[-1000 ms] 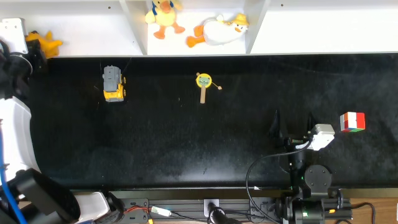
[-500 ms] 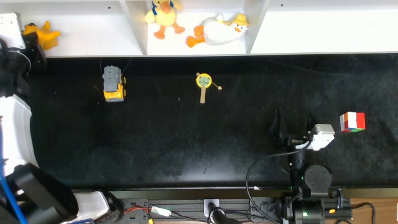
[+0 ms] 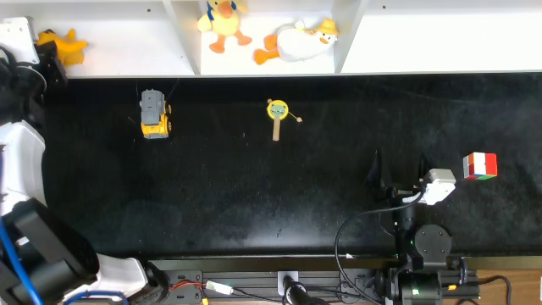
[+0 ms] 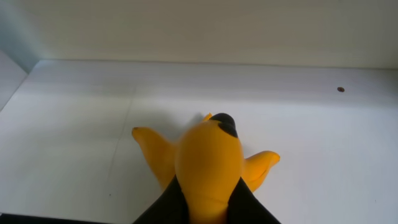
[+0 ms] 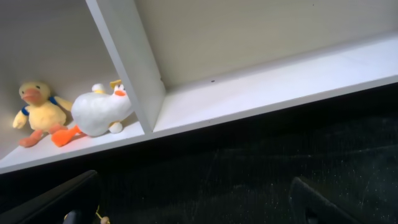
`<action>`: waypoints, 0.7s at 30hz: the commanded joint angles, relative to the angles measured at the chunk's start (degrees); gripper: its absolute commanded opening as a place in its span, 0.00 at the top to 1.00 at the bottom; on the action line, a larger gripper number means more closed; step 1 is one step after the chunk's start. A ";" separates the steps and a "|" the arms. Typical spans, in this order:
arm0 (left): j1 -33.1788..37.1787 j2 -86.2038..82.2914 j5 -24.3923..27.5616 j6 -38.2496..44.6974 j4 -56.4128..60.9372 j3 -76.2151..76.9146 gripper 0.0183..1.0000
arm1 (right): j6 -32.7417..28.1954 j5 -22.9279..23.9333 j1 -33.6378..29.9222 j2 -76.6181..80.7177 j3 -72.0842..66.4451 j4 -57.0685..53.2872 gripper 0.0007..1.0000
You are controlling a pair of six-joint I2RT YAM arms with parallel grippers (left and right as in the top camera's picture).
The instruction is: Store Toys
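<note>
Plush toy of orange-yellow fabric [image 4: 208,155] is clamped in the left pincer [image 4: 208,202], inside the left compartment of the white shelf [image 4: 323,143]. The right pincer [image 5: 189,205] holds its fingers apart over the black bench [image 3: 254,195].

Left arm [image 3: 17,169]: extended to far-left corner. Left gripper [image 3: 51,61]: fingers [image 4: 163,208] clamped on toy [image 4: 208,162]. Right arm [image 3: 432,241]: folded at near right. Right gripper [image 3: 398,169]: pointing far, fingers spread wide, empty.

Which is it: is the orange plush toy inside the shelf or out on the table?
Inside: the orange plush toy is over the white shelf floor, held by the left gripper.
</note>
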 commanded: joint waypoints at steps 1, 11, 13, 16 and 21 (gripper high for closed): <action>0.00 2.56 1.18 -0.74 0.76 0.81 0.98 | -0.15 0.26 0.35 -0.44 -0.76 0.28 0.00; 0.00 3.06 1.14 -2.47 5.09 0.81 0.98 | -0.17 0.28 0.35 -0.44 -0.76 0.28 0.00; 0.00 3.06 1.14 -2.69 5.49 0.85 0.98 | -0.17 0.28 0.35 -0.44 -0.76 0.31 0.00; 0.00 3.06 1.11 -3.06 5.53 1.62 0.98 | -0.17 0.26 0.35 -0.44 -0.76 0.31 0.00; -0.22 3.06 1.09 -3.08 4.15 1.99 0.98 | -0.17 0.26 0.35 -0.44 -0.76 0.28 0.00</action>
